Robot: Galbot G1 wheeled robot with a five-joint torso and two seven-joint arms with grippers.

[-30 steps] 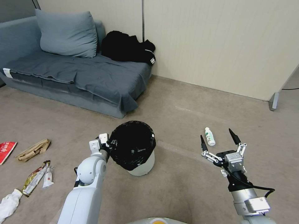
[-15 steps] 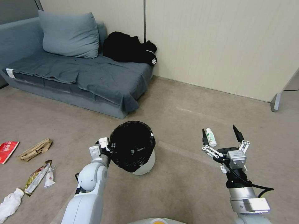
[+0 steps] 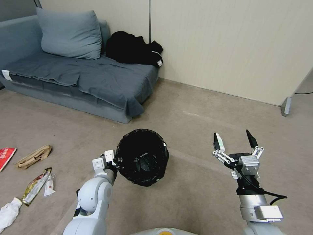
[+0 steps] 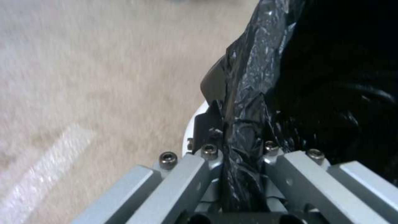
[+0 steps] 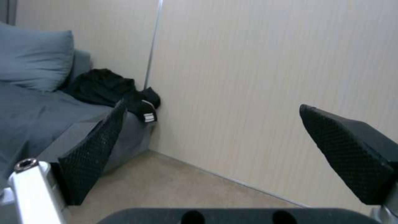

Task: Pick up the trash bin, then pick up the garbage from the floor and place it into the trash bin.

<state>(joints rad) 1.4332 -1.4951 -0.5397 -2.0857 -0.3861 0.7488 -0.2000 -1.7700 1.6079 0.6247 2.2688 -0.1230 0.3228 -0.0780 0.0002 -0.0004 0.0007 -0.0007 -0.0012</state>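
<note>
Over on the far left the floor (image 3: 195,202) had the litter strung out: a red packet (image 3: 6,156) at the edge, a brown paper bag (image 3: 34,156) next to it, then nearer the robot a yellow snack wrapper (image 3: 35,186) lying long-ways toward the sofa (image 3: 78,81), and a crumpled white tissue (image 3: 8,212) closest in. All of that sat well out to the left of the left gripper (image 3: 112,161), which was pinched tight on the black liner at the near-left rim of the trash bin (image 3: 142,156). The bin looked tipped so its mouth faced up toward the robot, and I'd guess it was hanging off that one rim grip, not resting on the floor. Moving right, there was a stretch of bare carpet, then the right gripper (image 3: 234,137) was held up with its black fingers spread wide and nothing in them. A small white bottle (image 3: 220,141) lay just beyond its left fingertip, long axis pointing away toward the wall (image 3: 228,49), partly hidden by that finger. So the right arm was clearly the nearer one for the bottle, with open floor all round it, while the left-side pile was a far reach for it across the bin.
</note>
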